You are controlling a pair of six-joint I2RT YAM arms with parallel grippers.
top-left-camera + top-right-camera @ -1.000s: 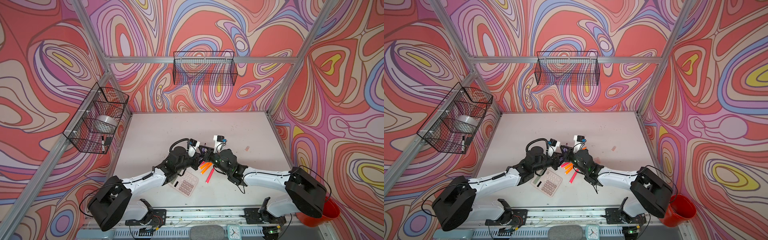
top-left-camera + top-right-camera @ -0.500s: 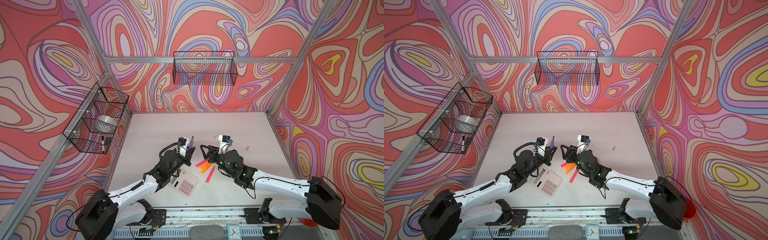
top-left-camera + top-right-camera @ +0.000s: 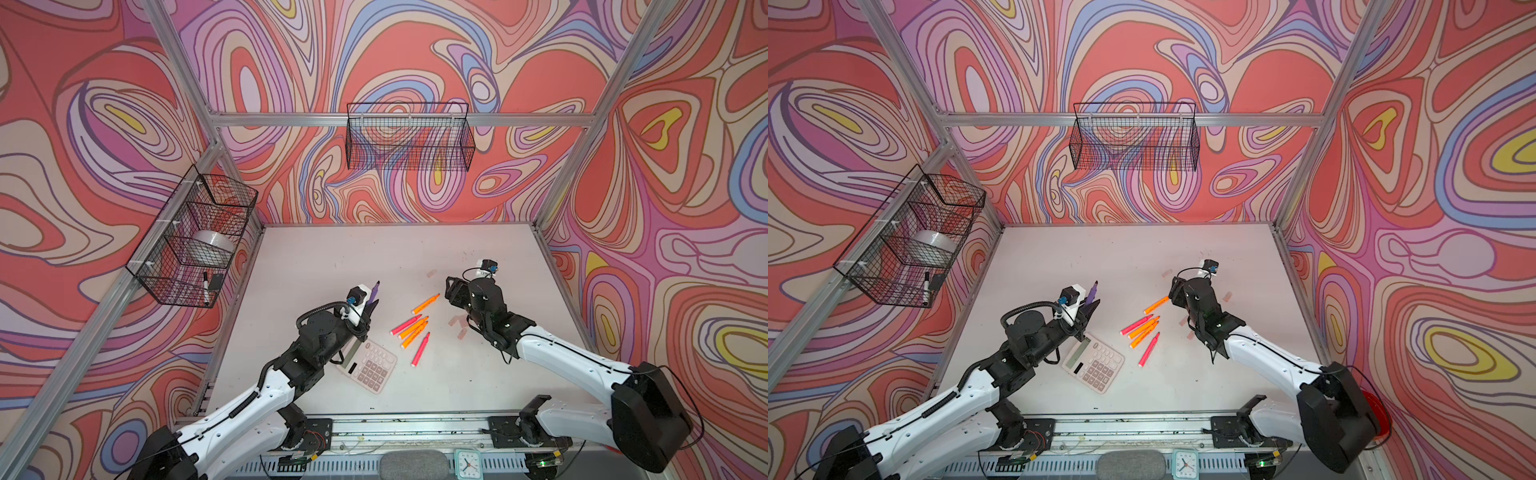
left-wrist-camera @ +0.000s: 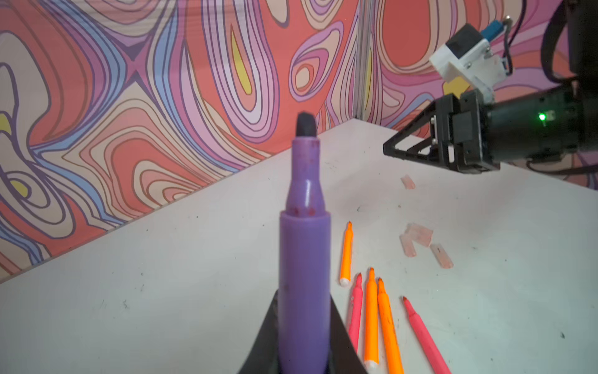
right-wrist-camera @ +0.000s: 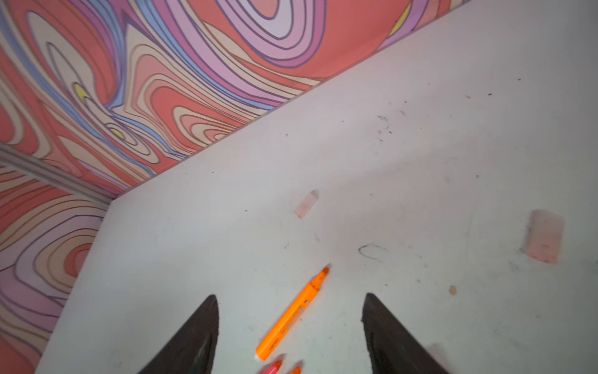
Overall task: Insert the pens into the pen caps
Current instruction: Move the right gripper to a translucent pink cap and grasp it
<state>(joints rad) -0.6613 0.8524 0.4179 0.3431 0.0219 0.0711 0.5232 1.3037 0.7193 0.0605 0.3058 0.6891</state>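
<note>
The left gripper point(image 4: 304, 302) is clamping its fingers point(image 4: 263, 349) tight around the barrel of the purple pen point(image 4: 304, 246). The pen is standing nearly upright with its dark, uncapped tip pointing up. In both top views this grip is hovering just beyond the far corner of the calculator point(image 3: 368, 365).

The right gripper point(image 5: 290, 296) is holding its fingers point(image 5: 197, 336) wide apart with nothing between them. It is hanging above a lone orange pen point(image 5: 291, 320) that is lying on the table point(image 3: 332, 257), beyond the calculator and well to its right. Four more pens point(image 3: 412, 328), orange and pink, are lying close together just off the calculator's right edge. The pen caps point(image 4: 417, 236) are lying flat farther right of the calculator than any pen, a few bunched together and others lying singly.

The step in hand is probably fetching a cap for the purple pen. A cap lying singly is the safer pick, since the bunched ones are touching and would likely be scattering under a finger. The fingers should be closing across its sides near the closed end, leaving the mouth free; which end is open cannot be told from here. The cap's mouth then needs lining up with the pen's axis and pushing straight along it while the left grip is bracing. A tilted approach would likely be catching on the pen's shoulder.
</note>
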